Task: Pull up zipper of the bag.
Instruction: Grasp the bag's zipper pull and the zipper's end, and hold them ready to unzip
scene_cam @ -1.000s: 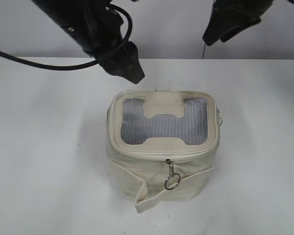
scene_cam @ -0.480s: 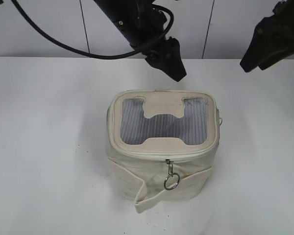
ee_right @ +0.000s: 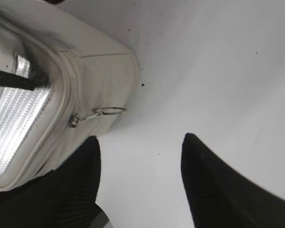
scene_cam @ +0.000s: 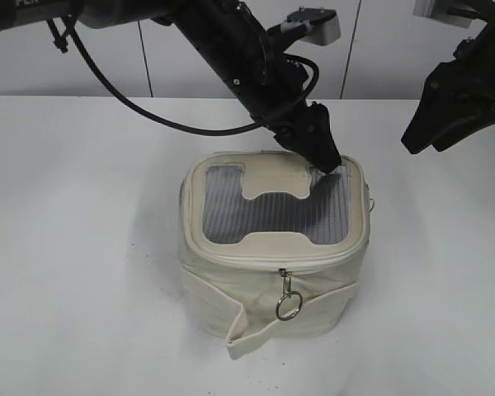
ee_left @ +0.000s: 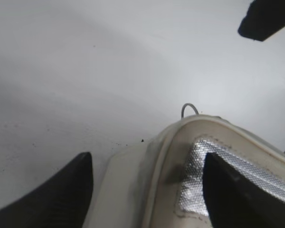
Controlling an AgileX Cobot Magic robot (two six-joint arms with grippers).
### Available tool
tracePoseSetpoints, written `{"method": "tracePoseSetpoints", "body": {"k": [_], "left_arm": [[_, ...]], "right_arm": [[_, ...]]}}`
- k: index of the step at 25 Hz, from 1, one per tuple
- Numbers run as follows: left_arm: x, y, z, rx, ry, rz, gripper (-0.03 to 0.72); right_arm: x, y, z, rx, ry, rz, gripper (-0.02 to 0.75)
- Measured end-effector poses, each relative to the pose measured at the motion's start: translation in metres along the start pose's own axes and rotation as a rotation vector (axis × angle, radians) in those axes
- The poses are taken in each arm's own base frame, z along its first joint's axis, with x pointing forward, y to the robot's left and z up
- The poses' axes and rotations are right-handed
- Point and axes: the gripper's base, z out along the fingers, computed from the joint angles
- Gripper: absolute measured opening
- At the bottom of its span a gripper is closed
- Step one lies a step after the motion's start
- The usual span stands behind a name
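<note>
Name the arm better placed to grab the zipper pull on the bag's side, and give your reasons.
Right. Its open end effector hangs beside the bag, with the ringed zipper pull just ahead of its fingers. The left end effector is down on the mesh top's far corner, not facing any pull.

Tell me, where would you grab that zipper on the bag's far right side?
Probably the round ring of the pull at the bag's right rim. It sticks out sideways, clear of the fabric, so the right gripper's open fingers could come from the right and close across it.
</note>
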Motion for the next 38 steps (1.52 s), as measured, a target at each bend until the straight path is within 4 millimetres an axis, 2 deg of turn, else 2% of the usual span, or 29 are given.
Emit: {"method": "tracePoseSetpoints", "body": {"k": [6, 8, 11, 13, 15, 21, 25, 29, 34, 38], "left_arm": [[0.008, 0.001, 0.015, 0.053, 0.056, -0.013, 0.543], [0.010, 0.002, 0.018, 0.065, 0.070, -0.017, 0.505], [0.011, 0.001, 0.020, 0.079, 0.077, -0.020, 0.344], [0.011, 0.001, 0.020, 0.077, 0.078, -0.019, 0.180], [0.010, 0.001, 0.020, 0.075, 0.076, -0.018, 0.074], [0.010, 0.000, 0.019, 0.076, 0.077, -0.017, 0.065], [0.010, 0.000, 0.019, 0.076, 0.077, -0.017, 0.064], [0.010, 0.000, 0.018, 0.072, 0.077, -0.014, 0.064], [0.009, -0.001, 0.015, 0.069, 0.079, -0.008, 0.063], [0.009, -0.001, 0.015, 0.069, 0.080, -0.007, 0.057]], "right_arm": [[0.000, 0.001, 0.000, -0.008, -0.005, 0.003, 0.428], [0.000, 0.001, 0.000, -0.008, -0.005, 0.003, 0.428], [-0.001, 0.002, 0.000, -0.015, -0.010, 0.006, 0.428], [0.000, 0.002, -0.001, -0.017, -0.011, 0.006, 0.428], [0.003, 0.004, -0.003, -0.016, -0.014, 0.004, 0.428], [0.034, 0.018, -0.011, 0.002, -0.038, -0.006, 0.428], [0.066, 0.024, -0.005, 0.057, -0.100, -0.003, 0.428], [0.093, 0.026, 0.015, 0.082, -0.176, -0.052, 0.428], [0.108, 0.026, 0.041, 0.061, -0.289, -0.183, 0.428], [0.113, 0.031, 0.050, 0.025, -0.358, -0.272, 0.428]]}}
